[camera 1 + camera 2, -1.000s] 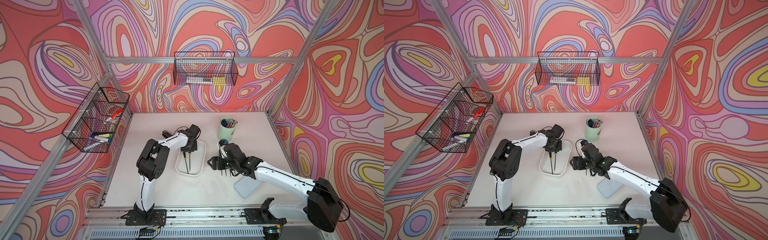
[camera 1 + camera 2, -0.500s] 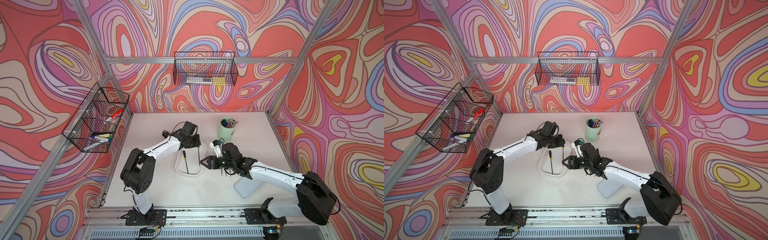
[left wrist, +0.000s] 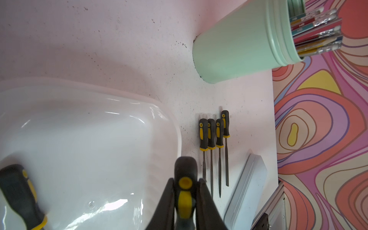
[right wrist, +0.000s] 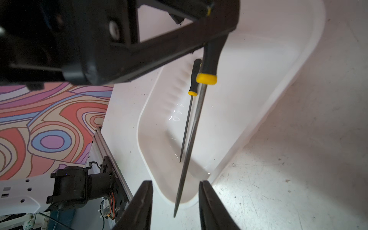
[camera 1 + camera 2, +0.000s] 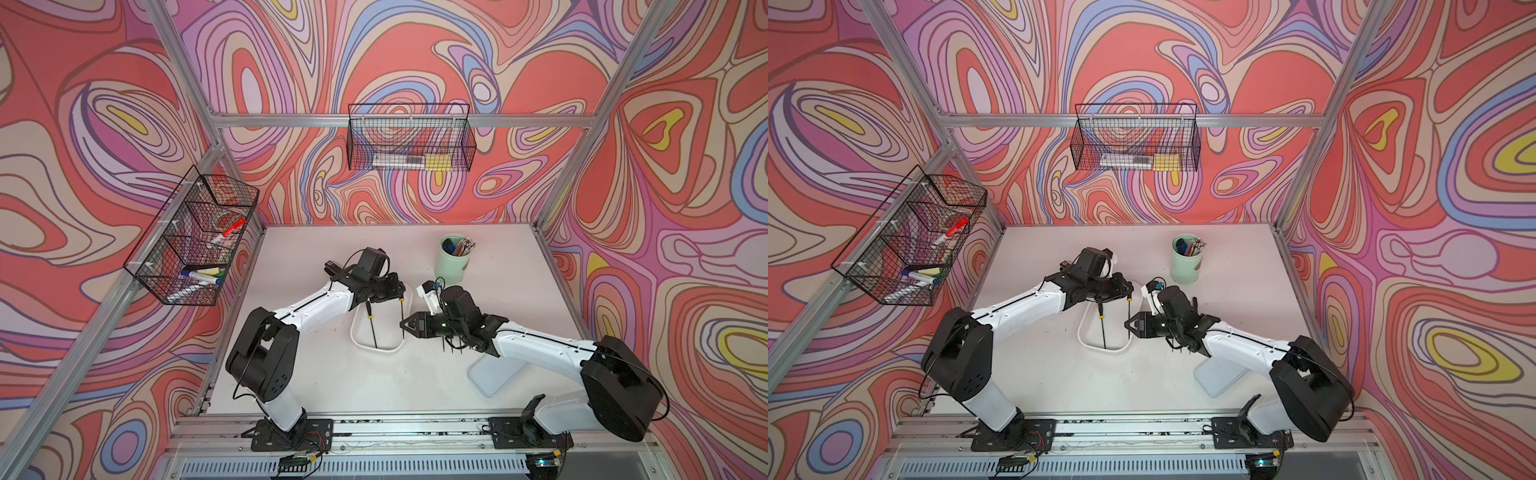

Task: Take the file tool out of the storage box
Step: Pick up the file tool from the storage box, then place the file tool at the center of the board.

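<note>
black-and-yellow-handled steel file [image 4: 191,139] hangs pinched in left claw [image 3: 186,180] above shallow white plastic tub [image 5: 376,348] — right claw [image 4: 175,183] spread round its tip, handover pending.

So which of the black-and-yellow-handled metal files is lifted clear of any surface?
The file clamped by its handle in the left gripper, hanging blade-down above the shallow white plastic tub. Another file lies inside it; four files lie on the table.

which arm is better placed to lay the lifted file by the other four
Right. The right gripper stands open astride the shaft of the file that the left gripper holds over the storage box, and the four files lie under its arm.
</note>
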Robot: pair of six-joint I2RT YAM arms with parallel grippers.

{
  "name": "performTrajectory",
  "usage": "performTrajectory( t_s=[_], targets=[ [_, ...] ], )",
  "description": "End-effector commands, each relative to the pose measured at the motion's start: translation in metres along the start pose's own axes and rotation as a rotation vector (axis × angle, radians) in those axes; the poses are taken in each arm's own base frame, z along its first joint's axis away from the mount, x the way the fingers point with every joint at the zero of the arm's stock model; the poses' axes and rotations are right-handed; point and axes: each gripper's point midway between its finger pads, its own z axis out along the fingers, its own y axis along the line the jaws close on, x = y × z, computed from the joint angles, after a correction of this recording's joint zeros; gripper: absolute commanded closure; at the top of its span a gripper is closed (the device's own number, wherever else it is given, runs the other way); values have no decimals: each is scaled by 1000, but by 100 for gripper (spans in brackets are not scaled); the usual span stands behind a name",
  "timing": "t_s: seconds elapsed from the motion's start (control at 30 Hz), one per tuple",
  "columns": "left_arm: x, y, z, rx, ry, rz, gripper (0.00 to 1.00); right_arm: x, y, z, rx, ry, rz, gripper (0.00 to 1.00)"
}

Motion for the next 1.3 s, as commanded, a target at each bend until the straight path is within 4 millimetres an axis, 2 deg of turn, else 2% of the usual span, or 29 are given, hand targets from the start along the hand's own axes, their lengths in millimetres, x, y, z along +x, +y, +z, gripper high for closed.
performTrajectory(
  t_s=[0.0,0.2,0.33,0.43,0.63,0.7,0.83,0.87,0.93,1.0,1.07,1.27],
  targets=[
    [-5,-19,-10,78,-28,2,93,-9,6,2,-26,-15,-10,66],
    [-7,-23,-12,103,-39,-2,94,-7,10,5,-61,-10,12,75],
    [-7,-24,-15,107,-44,5,95,-7,10,4,-60,-13,14,92],
    [-7,-28,-15,131,-40,13,93,-8,13,3,-73,-18,16,99],
    [-10,-36,-17,223,-40,7,89,-10,14,1,-68,-23,15,100],
    [-11,-37,-18,233,-33,17,81,-11,12,0,-51,-26,13,100],
    [-16,-37,-23,224,-41,49,55,-21,-1,-5,69,-44,11,100],
    [-18,-34,-25,205,-44,59,46,-22,-6,-7,111,-44,16,100],
    [-25,-25,-31,145,-58,88,20,-28,-16,-14,201,-62,36,100],
    [-29,-17,-38,92,-67,126,2,-32,-17,-17,264,-80,28,100],
    [-34,-5,-46,45,-72,144,1,-33,-21,-21,349,-80,20,100],
    [-38,37,-67,-185,-105,164,1,-19,-51,-34,603,-18,48,100]
  ],
)
